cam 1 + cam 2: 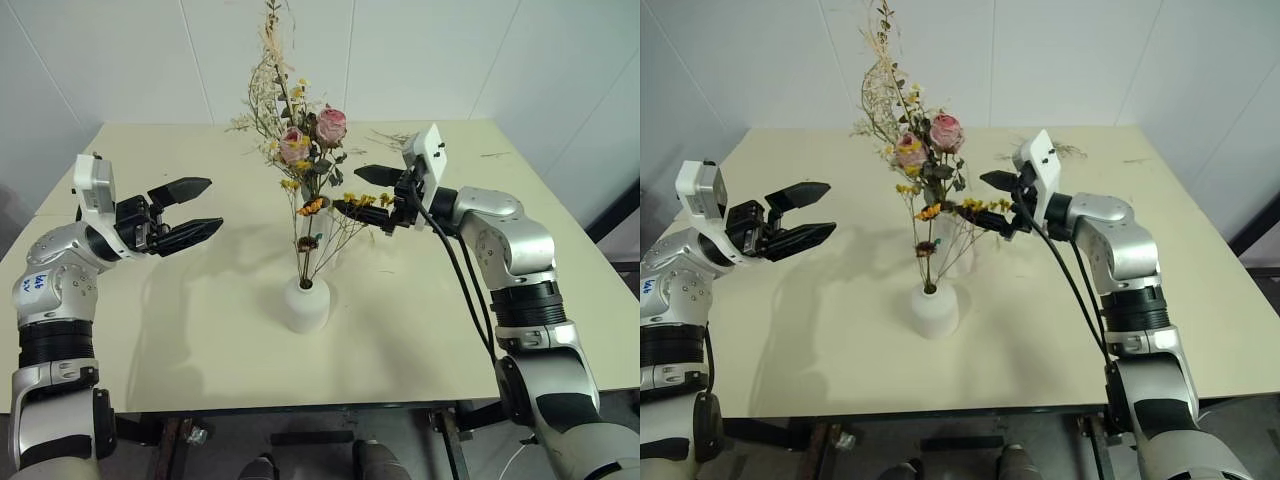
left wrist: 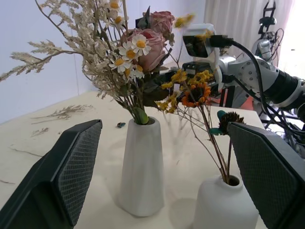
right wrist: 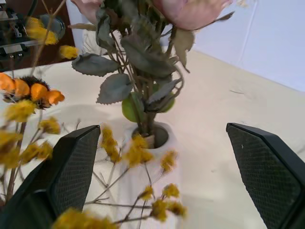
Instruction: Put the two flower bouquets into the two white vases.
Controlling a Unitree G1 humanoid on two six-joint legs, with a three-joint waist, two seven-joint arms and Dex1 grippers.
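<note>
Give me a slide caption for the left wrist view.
Rose bouquet in tall vase, yellow bunch in short vase.

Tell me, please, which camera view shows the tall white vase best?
The left wrist view: the tall vase stands unobstructed, base to mouth. In the eye views the thin yellow bunch screens it; the right wrist view catches its mouth from above.

left claw [image 1: 190,210] open, raised | right claw [image 1: 362,193] open, seemingly level

vases [image 2: 142,167]: matt white, perhaps ceramic | table [image 1: 180,330]: smooth matt
</note>
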